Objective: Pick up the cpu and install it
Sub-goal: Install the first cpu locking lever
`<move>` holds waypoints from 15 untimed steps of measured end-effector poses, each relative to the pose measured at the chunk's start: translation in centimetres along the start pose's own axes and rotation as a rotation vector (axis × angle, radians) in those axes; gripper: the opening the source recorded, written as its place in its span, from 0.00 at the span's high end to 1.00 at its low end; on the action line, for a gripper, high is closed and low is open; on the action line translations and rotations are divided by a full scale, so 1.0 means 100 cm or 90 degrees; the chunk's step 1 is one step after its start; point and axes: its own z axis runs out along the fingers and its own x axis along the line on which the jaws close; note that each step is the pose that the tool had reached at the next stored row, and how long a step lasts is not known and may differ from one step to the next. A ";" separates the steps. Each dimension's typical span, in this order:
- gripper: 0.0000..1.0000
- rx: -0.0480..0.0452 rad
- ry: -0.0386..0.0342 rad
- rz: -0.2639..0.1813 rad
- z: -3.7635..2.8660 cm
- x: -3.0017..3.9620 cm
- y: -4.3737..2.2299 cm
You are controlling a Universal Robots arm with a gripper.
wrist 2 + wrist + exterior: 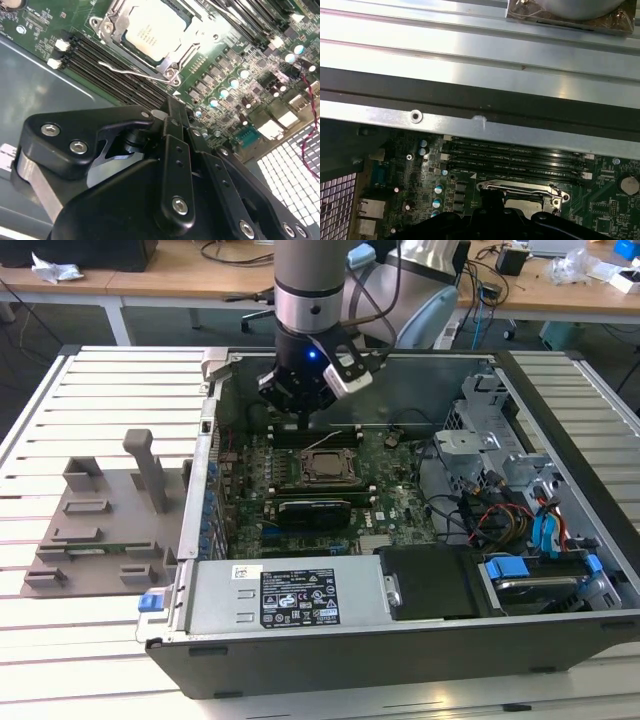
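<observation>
In the exterior view, an open computer case (400,640) is seen lying on a slatted metal surface (60,420), with the arm's end effector (303,422) lowered into it at the upper centre of the frame, just above the memory slots (315,435) at the far edge of the motherboard (400,510). The cpu (324,466) is seen seated in its socket at the centre of the frame, a short way below the end effector and not touched by it. A grey fixture with upright parts (110,525) is placed at the left of the frame, and a power supply (290,595) is mounted along the lower edge of the case. In the second wrist view, the silvery cpu (150,35) is shown at the upper centre, framed by the metal socket bracket (172,62), whose wire lever (130,72) is laid alongside the dark memory slots (107,67). The black fingers (172,150) of the end effector are seen pressed together with nothing held between them. In the first wrist view, the slatted metal surface is spread across the upper half, the memory slots (515,157) lie beneath it, and a part of the cpu (520,202) is glimpsed at the lower centre, just above the dark body of the end effector (500,220).
</observation>
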 end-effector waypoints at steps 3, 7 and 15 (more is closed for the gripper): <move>0.89 -0.0001 0.0000 0.000 0.0018 -0.0032 -0.0006; 0.89 -0.0065 -0.0016 0.011 0.0073 -0.0040 -0.0011; 0.89 -0.0111 -0.0029 0.021 0.0233 -0.0072 -0.0026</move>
